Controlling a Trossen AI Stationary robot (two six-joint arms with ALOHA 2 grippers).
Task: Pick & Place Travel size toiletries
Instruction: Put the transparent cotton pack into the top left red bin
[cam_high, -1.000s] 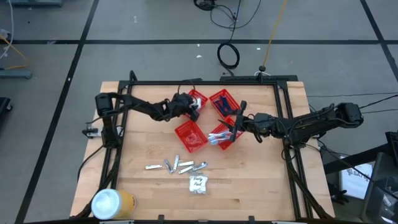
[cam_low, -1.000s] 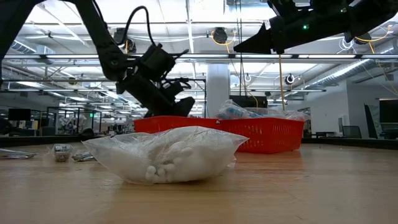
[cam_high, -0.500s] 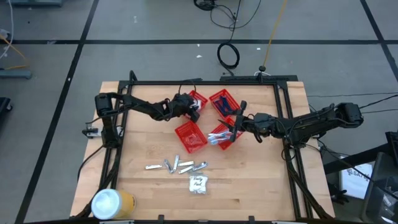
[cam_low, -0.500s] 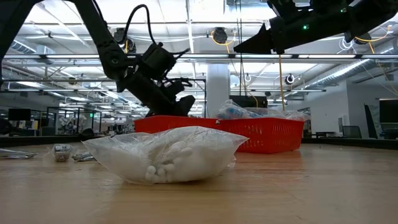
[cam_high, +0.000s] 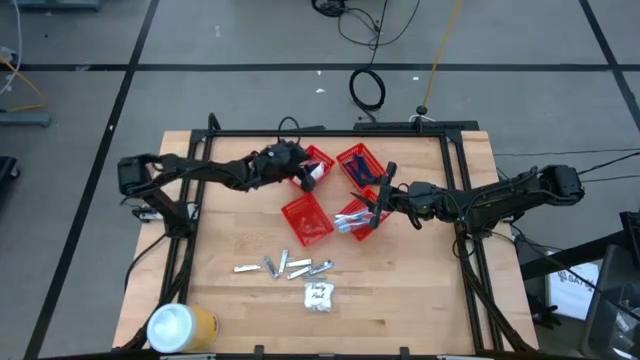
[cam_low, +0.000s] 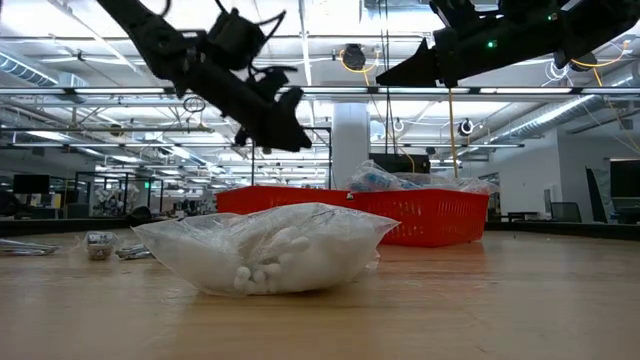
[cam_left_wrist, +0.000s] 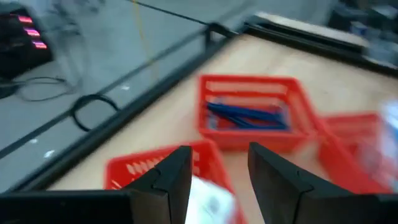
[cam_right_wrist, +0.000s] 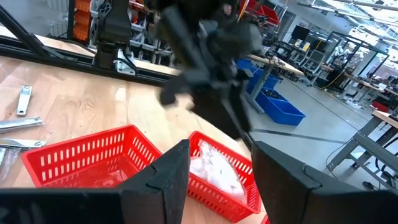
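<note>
Left wrist view smeared throughout: white packet in the nearest red basket unreadable and cut by the lower edge. Blue items in the far basket too blurred to name. Yellow can cropped at the high view's bottom edge. Print on the bagged white sachet too small to read. Bench far side hidden behind that bag in the low view.

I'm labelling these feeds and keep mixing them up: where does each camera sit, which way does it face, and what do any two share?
High: overhead, straight down; both arms, four red baskets.
Low: table height, facing the room; clear bag, arms above.
Left wrist: on the left arm; own open fingers, basket of blue razors.
Right wrist: on the right arm; own open fingers, left arm ahead.
Shared: high and left wrist both show the razors.
</note>
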